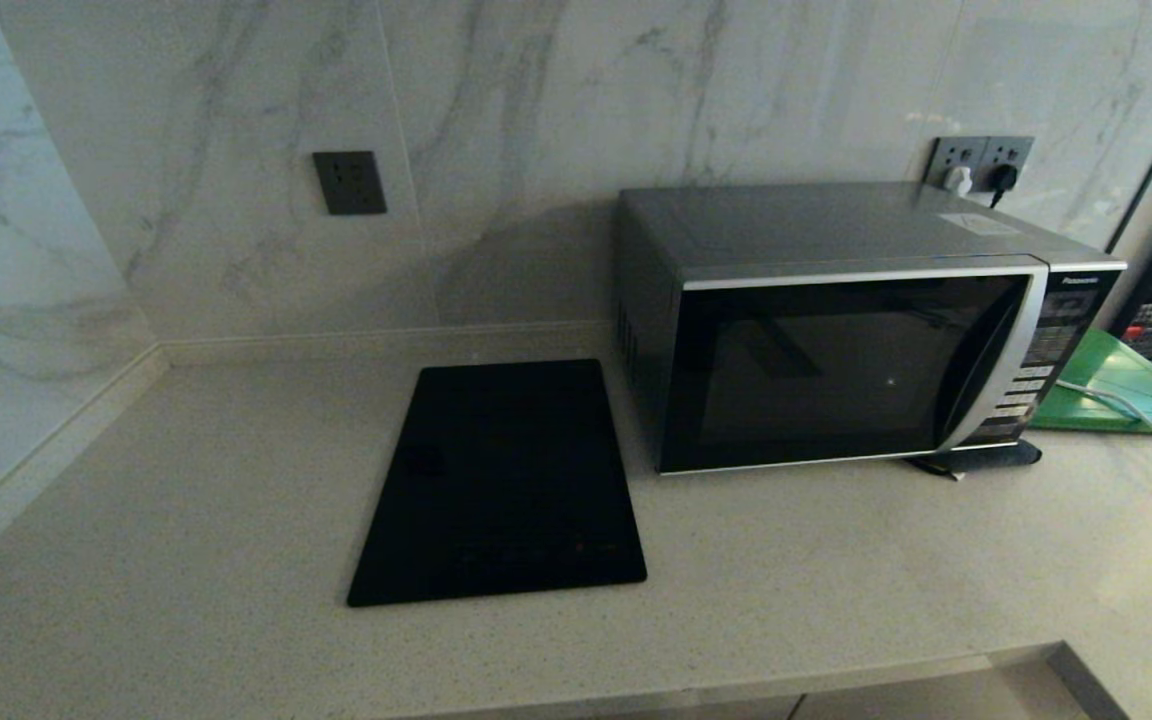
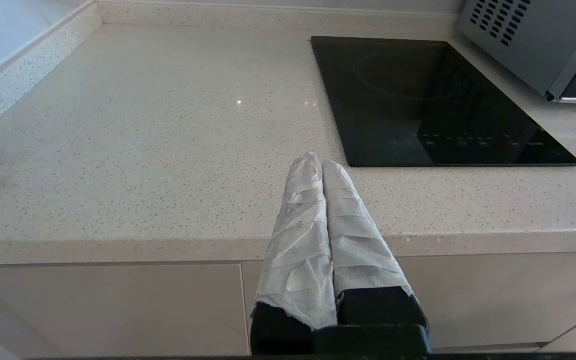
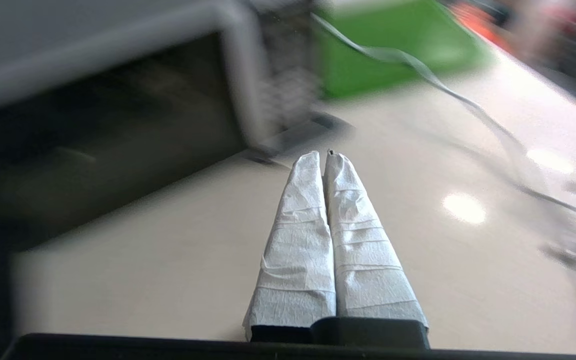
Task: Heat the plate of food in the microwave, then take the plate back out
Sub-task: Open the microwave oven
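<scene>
Wrapped in white cloth, my right gripper (image 3: 324,156) has its jaws pressed together, holding nothing, above the counter (image 1: 836,560) near the microwave (image 1: 841,330). My left gripper (image 2: 318,161) waits at the counter's front edge near the black cooktop (image 1: 501,480), jaws pressed together too. I see the microwave door closed. I cannot find the plate of food anywhere. I think the job has barely begun.
</scene>
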### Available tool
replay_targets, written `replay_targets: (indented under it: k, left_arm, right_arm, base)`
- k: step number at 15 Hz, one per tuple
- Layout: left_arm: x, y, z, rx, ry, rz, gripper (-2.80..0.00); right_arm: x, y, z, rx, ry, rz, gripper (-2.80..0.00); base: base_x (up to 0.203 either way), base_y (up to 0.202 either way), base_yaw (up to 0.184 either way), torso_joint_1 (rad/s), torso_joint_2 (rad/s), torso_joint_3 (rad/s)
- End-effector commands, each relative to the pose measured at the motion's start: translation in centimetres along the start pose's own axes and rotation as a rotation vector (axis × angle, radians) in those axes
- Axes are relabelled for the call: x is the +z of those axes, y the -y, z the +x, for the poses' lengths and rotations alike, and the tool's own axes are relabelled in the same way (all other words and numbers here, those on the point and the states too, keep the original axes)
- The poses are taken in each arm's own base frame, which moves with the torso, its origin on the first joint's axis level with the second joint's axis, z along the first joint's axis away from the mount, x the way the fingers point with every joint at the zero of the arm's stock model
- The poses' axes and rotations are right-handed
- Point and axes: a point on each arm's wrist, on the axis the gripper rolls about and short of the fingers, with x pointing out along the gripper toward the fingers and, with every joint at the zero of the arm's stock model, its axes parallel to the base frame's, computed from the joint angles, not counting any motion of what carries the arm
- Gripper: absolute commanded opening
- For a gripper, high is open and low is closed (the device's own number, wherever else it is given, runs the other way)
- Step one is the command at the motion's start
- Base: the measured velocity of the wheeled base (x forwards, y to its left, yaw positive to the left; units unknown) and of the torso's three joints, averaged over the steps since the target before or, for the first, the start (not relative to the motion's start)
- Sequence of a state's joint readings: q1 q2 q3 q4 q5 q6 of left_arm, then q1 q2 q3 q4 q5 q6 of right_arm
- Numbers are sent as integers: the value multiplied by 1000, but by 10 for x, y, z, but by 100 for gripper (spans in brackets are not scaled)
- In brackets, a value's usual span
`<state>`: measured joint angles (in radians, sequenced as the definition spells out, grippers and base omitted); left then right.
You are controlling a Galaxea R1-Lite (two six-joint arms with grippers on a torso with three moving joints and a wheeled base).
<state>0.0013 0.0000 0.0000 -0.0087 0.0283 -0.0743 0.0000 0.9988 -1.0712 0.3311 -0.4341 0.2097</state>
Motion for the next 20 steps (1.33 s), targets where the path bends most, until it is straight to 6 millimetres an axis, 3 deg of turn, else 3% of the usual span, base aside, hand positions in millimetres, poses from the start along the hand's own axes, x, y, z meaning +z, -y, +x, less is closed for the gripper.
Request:
replay_targets:
  k: [1,8,9,11,20]
  left_arm:
    - [0,0,0,1,-1,-1,-280]
    - [0,0,0,1,-1,-1,-280]
    - [0,0,0,1,-1,-1,-280]
    - [0,0,0,1,-1,-1,-280]
    - [0,0,0,1,-1,-1,-280]
  right_arm:
    - [-1,-15,34,-178,-53,-88,-280]
    - [1,-47,50,-335,21,-163,-280]
    - [1,-49,51,-338,22,-164,0]
    - [0,-54,50,-308,29,-160,0]
    - [-38,-62,74,-322,-35,-161,0]
  base:
    - [0,0,0,0,0,0]
    - [0,0,0,0,0,0]
    - [0,0,0,0,0,0]
    - [0,0,0,0,0,0]
    - [0,0,0,0,0,0]
